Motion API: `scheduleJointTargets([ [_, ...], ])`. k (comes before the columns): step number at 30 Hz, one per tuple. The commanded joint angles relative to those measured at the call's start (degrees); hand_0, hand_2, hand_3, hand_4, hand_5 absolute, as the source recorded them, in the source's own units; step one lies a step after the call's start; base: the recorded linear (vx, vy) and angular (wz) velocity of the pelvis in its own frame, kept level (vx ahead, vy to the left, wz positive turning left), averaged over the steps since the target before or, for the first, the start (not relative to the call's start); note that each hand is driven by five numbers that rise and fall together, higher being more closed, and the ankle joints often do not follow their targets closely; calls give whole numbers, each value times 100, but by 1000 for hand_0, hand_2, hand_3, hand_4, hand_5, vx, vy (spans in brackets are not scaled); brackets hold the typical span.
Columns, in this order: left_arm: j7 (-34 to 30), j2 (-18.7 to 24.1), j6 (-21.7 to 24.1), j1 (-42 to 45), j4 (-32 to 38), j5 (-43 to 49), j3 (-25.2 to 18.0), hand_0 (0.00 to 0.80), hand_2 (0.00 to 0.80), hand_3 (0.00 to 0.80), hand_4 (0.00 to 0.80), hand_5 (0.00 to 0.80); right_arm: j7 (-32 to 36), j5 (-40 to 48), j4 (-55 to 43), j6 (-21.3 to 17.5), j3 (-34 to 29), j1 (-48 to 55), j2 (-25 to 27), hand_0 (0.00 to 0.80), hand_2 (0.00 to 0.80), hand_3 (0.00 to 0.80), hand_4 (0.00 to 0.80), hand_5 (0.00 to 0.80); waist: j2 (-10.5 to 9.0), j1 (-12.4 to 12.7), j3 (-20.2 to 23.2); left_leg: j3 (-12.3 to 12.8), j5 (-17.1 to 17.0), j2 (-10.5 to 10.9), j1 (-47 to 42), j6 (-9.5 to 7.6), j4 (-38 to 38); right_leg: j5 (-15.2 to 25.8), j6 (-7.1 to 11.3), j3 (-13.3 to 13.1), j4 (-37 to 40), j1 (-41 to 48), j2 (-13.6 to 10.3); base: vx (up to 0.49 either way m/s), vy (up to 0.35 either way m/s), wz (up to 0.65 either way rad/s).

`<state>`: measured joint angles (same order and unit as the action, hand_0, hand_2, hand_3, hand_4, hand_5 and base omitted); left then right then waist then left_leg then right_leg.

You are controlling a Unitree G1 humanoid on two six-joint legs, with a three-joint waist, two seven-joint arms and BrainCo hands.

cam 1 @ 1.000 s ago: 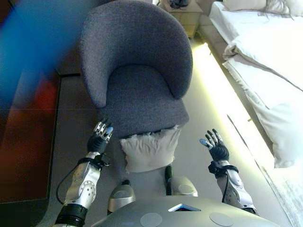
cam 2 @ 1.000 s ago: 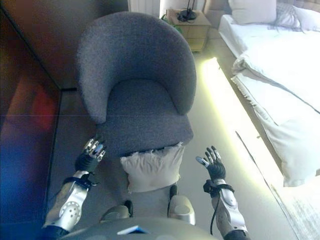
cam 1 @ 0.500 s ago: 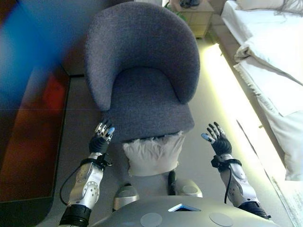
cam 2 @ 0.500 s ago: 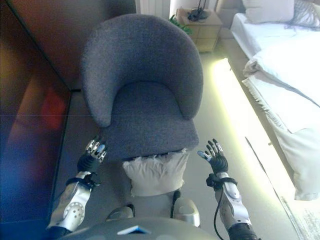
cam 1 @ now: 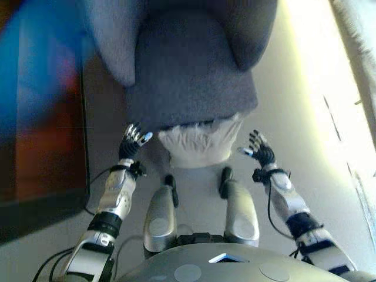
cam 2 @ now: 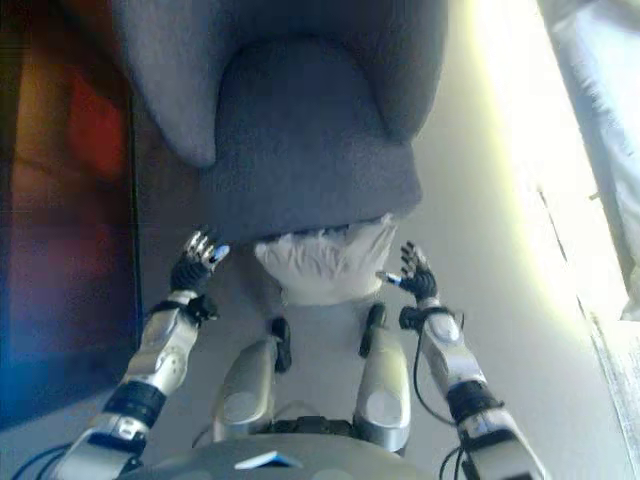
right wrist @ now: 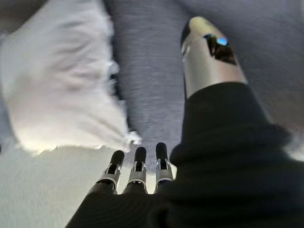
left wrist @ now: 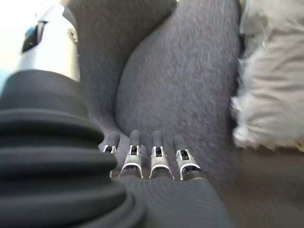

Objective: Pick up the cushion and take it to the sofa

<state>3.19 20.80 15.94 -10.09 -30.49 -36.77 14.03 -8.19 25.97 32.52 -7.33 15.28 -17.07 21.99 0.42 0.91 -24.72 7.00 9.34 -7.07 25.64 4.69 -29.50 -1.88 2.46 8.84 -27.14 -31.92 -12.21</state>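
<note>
A white fringed cushion [cam 1: 198,147] leans on the floor against the front of a grey armchair [cam 1: 188,70]. It also shows in the left wrist view [left wrist: 273,90] and the right wrist view [right wrist: 61,80]. My left hand [cam 1: 133,143] is open and empty, just left of the cushion by the chair's front corner. My right hand [cam 1: 258,151] is open and empty, just right of the cushion. Neither hand touches it.
A dark reddish cabinet or wall [cam 1: 41,117] stands to the left. The edge of a white bed [cam 2: 600,120] shows at the far right, with a strip of pale floor [cam 1: 305,88] between it and the chair.
The camera has tilted down and moved closer, so chair and cushion sit higher in the picture. Both hands have come nearer the cushion's sides.
</note>
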Motion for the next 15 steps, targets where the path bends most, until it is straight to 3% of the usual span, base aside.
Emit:
scheduleJointTargets([
  [1,175,19,569,-128,-28,52,82,0,0,0,0,0,-290,-238,-181,70,123,-364,261,0,0,0,0,0,-26,106,-96,-216,-213,87,741,-212,-276,67,379,-189,-303,-154,-461,-81,34,-11],
  [2,186,-6,624,-181,-63,-11,94,0,0,0,0,0,-320,-199,-116,90,140,-479,316,0,0,0,0,0,24,125,-165,-242,-36,70,867,-190,-471,-113,391,-206,-560,-298,-471,-70,29,-11],
  [8,334,-120,823,-561,-225,15,114,0,0,0,0,0,-181,94,191,169,24,-1104,498,0,0,0,0,0,187,128,-428,-380,199,148,1997,-276,-1441,-306,277,-394,-1556,-1440,-515,-90,24,-3],
  [15,464,-146,741,-1088,-466,15,207,0,0,0,0,0,86,308,578,318,-11,-1874,838,0,0,0,0,0,301,121,-503,-518,581,173,3270,-411,-2768,-645,144,-736,-2830,-2686,-481,-65,-4,8],
])
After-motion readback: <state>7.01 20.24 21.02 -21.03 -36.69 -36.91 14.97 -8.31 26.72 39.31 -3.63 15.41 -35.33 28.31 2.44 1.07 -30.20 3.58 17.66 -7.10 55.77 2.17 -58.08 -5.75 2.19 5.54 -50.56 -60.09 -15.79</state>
